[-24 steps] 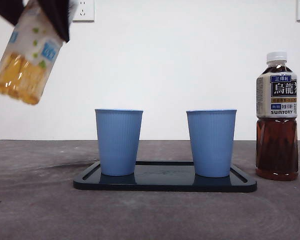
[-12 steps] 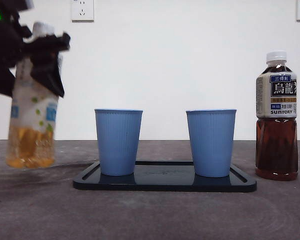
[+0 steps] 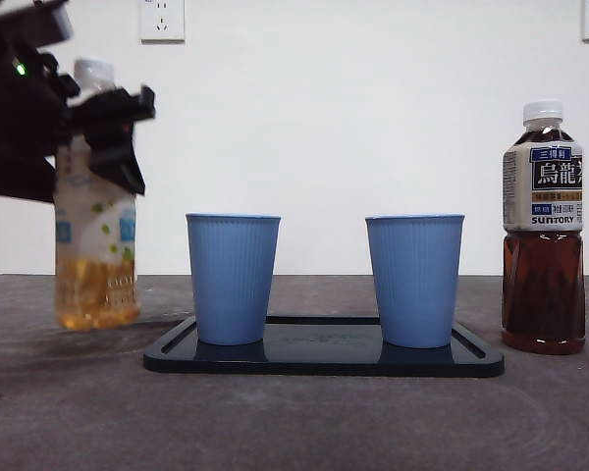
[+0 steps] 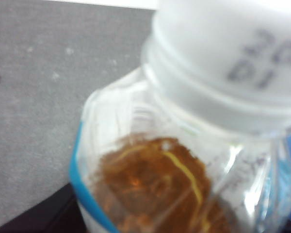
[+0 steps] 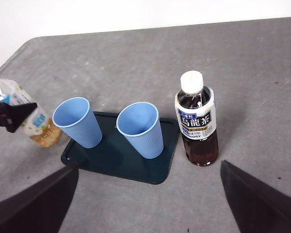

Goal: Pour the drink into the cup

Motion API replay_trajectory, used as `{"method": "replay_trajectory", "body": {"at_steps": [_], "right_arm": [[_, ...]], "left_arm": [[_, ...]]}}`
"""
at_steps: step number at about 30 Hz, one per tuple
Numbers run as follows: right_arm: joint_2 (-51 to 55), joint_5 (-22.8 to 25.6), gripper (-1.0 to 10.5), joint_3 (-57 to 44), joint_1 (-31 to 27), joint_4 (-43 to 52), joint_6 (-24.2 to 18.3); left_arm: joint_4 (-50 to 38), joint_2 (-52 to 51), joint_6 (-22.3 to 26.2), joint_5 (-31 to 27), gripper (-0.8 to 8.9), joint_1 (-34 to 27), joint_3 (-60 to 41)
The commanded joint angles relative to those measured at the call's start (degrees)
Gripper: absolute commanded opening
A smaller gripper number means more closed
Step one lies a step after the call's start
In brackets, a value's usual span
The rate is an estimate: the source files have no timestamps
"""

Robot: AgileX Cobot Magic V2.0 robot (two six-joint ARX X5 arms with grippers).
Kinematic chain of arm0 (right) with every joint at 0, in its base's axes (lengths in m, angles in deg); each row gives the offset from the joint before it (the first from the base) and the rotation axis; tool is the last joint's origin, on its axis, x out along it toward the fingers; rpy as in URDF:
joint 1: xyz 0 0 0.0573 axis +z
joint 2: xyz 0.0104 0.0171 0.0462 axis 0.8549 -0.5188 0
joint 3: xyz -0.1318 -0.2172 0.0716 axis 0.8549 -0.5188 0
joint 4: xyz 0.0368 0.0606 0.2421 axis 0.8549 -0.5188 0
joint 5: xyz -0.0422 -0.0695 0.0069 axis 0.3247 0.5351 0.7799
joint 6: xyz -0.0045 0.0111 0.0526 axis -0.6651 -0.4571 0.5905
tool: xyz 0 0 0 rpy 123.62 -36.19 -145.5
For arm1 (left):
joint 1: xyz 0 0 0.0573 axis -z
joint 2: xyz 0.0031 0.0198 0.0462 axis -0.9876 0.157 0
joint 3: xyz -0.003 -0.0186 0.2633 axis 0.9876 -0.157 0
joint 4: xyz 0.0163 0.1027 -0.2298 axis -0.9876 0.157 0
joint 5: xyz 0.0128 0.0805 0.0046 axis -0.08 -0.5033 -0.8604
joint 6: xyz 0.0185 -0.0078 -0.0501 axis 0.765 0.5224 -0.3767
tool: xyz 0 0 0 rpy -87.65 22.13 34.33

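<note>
Drink bottle [image 3: 96, 211], pale label, amber liquid filling roughly the lower third: standing upright beside the tray [image 3: 324, 358], its base at or just above the tabletop; contact cannot be told. White cap [image 4: 233, 53] is sitting in place.

Left gripper [image 3: 103, 123]: clamping the bottle high up, below the cap.

Near cup [image 3: 233, 279] and far cup [image 3: 414, 280], both blue: standing upright on the tray, apart from each other. In the right wrist view both are looking empty inside.

Oolong tea bottle [image 3: 543, 228], capped, nearly full: standing on the table to the right of the tray, untouched.

Right gripper [image 5: 145, 204]: waiting well above the table, jaws spread wide, holding nothing.

Progress, as judged: bottle is in hand, but no drink is showing in either cup; the pouring motion appears already done, cap on, and the bottle is being set back down.
</note>
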Motion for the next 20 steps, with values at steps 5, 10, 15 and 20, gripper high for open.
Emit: {"method": "replay_trajectory", "body": {"at_steps": [5, 10, 15, 20], "right_arm": [[-0.2, 0.1, 4.7, 1.0, 0.2, 0.3, 1.5], [-0.2, 0.2, 4.7, 1.0, 0.2, -0.2, 1.6], [-0.2, 0.2, 4.7, 1.0, 0.2, -0.2, 1.6], [-0.2, 0.2, 4.7, 1.0, 0.2, -0.2, 1.7]], "left_arm": [[-5.7, 4.6, 0.4, -0.4, 2.47, 0.1, 0.5], [-5.6, 4.8, 1.5, -0.4, 2.47, -0.1, 0.5], [-5.4, 4.8, 2.8, -0.4, 2.48, -0.1, 0.5], [-5.4, 4.8, 3.5, -0.4, 2.50, -0.1, 0.5]]}}
